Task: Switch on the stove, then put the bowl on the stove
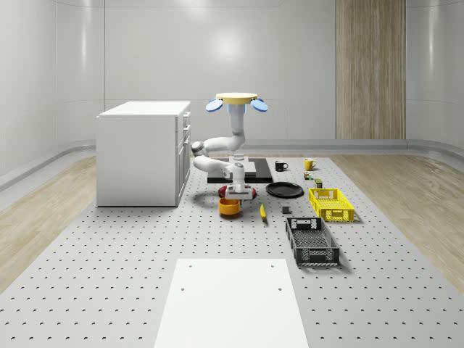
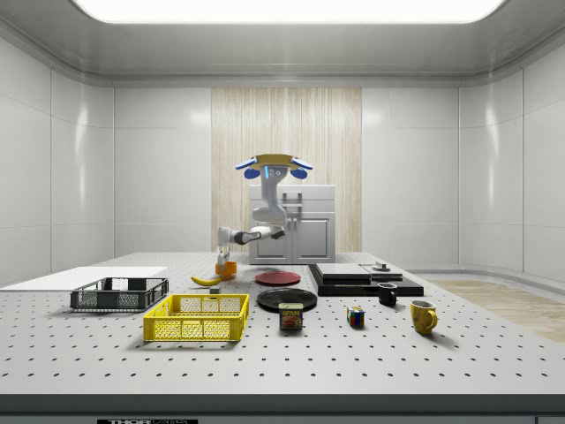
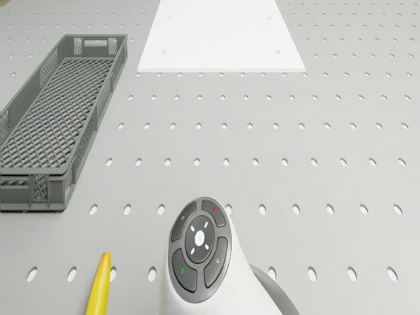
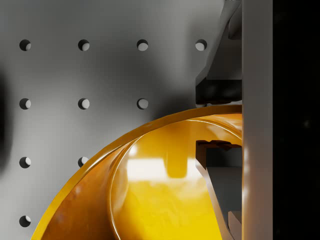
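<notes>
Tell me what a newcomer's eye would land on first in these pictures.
First, the drone hovering beside the white cabinet, its arm bent down to the perforated table. Next, the pincer straddling the rim of the orange bowl, one finger inside and one outside. Then the yellow crate and grey crate at the whole-scene view's right.

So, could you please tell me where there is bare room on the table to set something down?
Free: the perforated table between the white cabinet and white panel, left of the grey crate. Crowded: around the stove, where the orange bowl, banana, black plate and yellow basket cluster.
</notes>
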